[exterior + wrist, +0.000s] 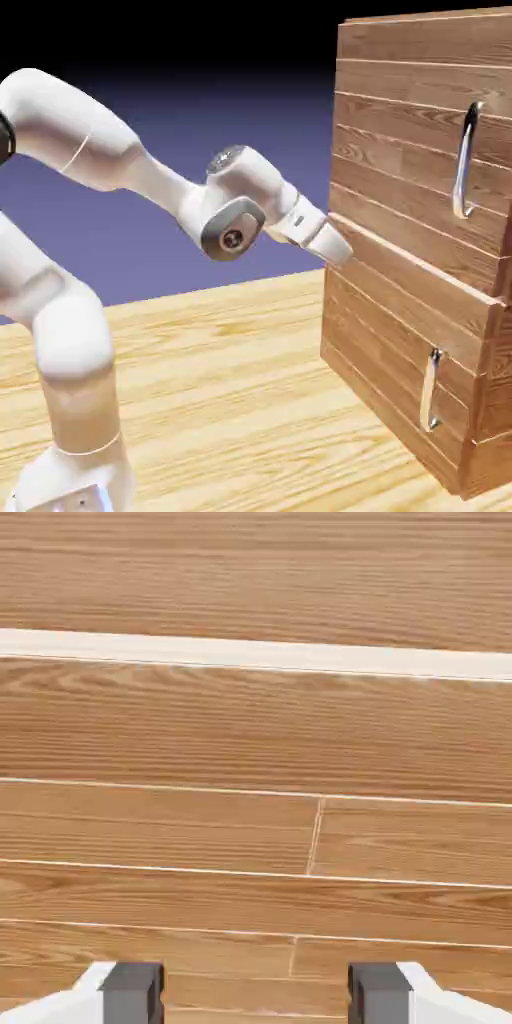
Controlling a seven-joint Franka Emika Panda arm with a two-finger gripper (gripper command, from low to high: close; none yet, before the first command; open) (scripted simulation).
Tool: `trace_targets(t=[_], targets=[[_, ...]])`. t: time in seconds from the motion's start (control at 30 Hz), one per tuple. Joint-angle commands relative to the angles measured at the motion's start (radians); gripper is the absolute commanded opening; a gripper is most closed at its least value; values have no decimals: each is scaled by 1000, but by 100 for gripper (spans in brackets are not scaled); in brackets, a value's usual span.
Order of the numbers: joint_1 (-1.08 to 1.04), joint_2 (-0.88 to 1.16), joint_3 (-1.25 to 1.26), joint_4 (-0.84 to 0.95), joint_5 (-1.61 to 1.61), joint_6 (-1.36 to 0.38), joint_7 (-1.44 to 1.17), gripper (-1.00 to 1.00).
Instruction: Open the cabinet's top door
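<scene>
Against the blue-violet backdrop, the gripper (340,250), jaws spread and empty, is seen at the cabinet's (400,330) side, the top door's (420,160) upright handle (463,160) lying toward two o'clock.

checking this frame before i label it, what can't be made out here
- Gripper: the exterior view loses its fingers against the cabinet edge, so contact cannot be judged.
- Top door: the exterior view's right edge cuts it off; whether it is ajar is unclear.
- Top door handle: absent from the hand view, which wood planks fill.
- Cabinet interior: hidden by the front panels.
</scene>
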Motion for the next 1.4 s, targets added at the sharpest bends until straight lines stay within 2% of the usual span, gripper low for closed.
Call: trace_targets(t=[0.0,1.37], targets=[[17,-8,-22,13,-44,2,28,0],[706,-325,-902,537,-1827,98,1183,0]])
